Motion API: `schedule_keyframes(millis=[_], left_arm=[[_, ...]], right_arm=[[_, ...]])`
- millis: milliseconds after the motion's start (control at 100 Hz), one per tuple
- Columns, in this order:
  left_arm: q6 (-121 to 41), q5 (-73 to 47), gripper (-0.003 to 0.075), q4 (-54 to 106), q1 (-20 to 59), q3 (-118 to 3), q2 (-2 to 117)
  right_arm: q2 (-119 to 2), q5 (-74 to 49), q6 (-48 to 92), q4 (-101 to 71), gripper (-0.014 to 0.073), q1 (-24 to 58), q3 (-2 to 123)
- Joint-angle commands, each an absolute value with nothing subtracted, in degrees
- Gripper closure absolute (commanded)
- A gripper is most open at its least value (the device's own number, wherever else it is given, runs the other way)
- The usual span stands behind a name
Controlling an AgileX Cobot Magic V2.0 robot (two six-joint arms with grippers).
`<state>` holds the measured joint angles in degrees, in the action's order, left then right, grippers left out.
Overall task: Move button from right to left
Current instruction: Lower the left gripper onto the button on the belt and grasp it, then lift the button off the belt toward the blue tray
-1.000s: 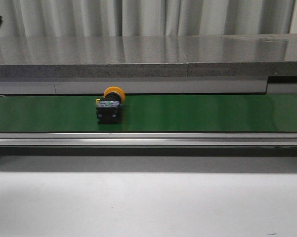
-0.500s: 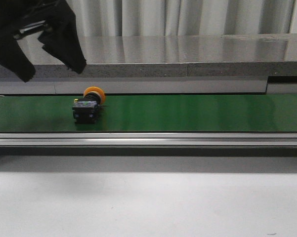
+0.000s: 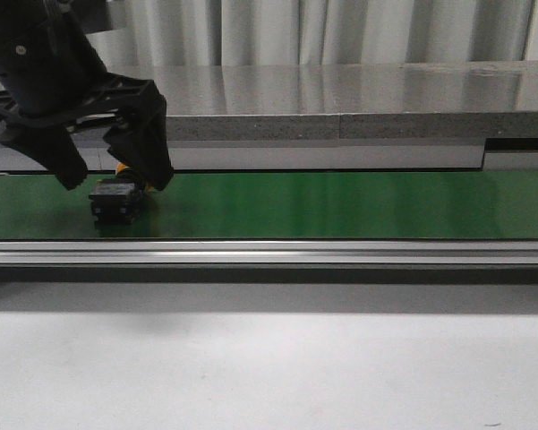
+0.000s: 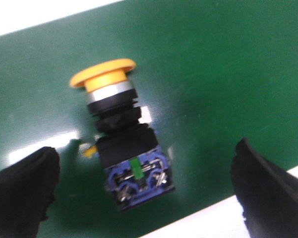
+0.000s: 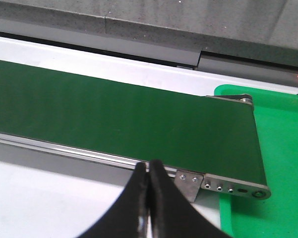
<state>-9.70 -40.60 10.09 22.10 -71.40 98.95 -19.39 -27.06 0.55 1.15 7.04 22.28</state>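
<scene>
The button [image 3: 115,199] lies on its side on the green conveyor belt [image 3: 340,204] at the left. In the left wrist view the button [image 4: 123,144] shows its orange-yellow cap, black body and a blue end with a small green mark. My left gripper [image 3: 110,177] is open and hangs low over the button, one finger on each side, not touching it. In the left wrist view my left gripper [image 4: 144,191] has its dark fingers [image 4: 22,188] wide apart around the button. My right gripper [image 5: 148,171] is shut and empty, near the belt's right end.
A grey ledge [image 3: 340,125] runs behind the belt. A metal rail [image 3: 295,253] borders the belt's near side, with white table [image 3: 295,358] in front. A bright green tray [image 5: 277,163] sits past the belt's right end.
The button has travelled left along the belt. My left gripper has come down from the upper left and now straddles it, still open.
</scene>
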Motion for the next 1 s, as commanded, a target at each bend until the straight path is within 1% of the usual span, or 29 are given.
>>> schedule_keyframes(millis=[0,50,120,170,190,240,310,360,410,570,710,830,990], left_arm=[[-9.6,-38.2,0.0083,10.3,22.5,-73.2,97.6],[-9.6,-38.2,0.0132,10.0,22.5,-73.2,98.0],[-9.6,-38.2,0.0243,9.5,22.5,-73.2,98.0],[-9.6,-38.2,0.0353,9.5,22.4,-73.3,98.0],[-9.6,-38.2,0.0381,9.5,22.2,-73.3,98.0],[-9.6,-38.2,0.0486,9.5,22.0,-73.3,98.0],[-9.5,-38.6,0.0583,9.5,21.3,-73.3,98.0],[-9.5,-39.2,0.0621,9.4,20.7,-73.3,98.0],[-9.2,-39.7,0.0635,9.4,19.9,-73.3,97.8],[-9.2,-41.7,0.0634,8.8,17.3,-73.3,95.4],[-9.2,-42.4,0.0634,6.7,13.5,-73.3,91.2],[-9.2,-43.5,0.0634,4.5,8.3,-73.3,87.9],[-9.2,-46.0,0.0634,3.0,0.5,-73.3,86.6]], right_arm=[[-19.4,-23.0,0.9,1.2,0.0662,7.1,23.9],[-19.4,-23.0,0.9,1.2,0.0662,7.1,23.9],[-19.4,-23.0,0.9,1.2,0.0662,7.1,23.9],[-19.4,-23.0,0.9,1.2,0.0662,7.1,23.9],[-19.4,-23.0,0.9,1.2,0.0662,7.1,23.9],[-19.4,-23.0,0.9,1.2,0.0662,7.1,23.9],[-19.4,-23.0,0.9,1.2,0.0662,7.1,23.9],[-19.4,-23.0,0.9,1.2,0.0662,7.1,23.9],[-19.4,-23.0,0.9,1.2,0.0662,7.1,23.9],[-19.4,-23.0,0.9,1.2,0.0662,7.1,23.9],[-19.4,-23.0,0.9,1.2,0.0662,7.1,23.9],[-19.4,-23.0,0.9,1.2,0.0662,7.1,23.9],[-19.4,-23.0,0.9,1.2,0.0662,7.1,23.9]])
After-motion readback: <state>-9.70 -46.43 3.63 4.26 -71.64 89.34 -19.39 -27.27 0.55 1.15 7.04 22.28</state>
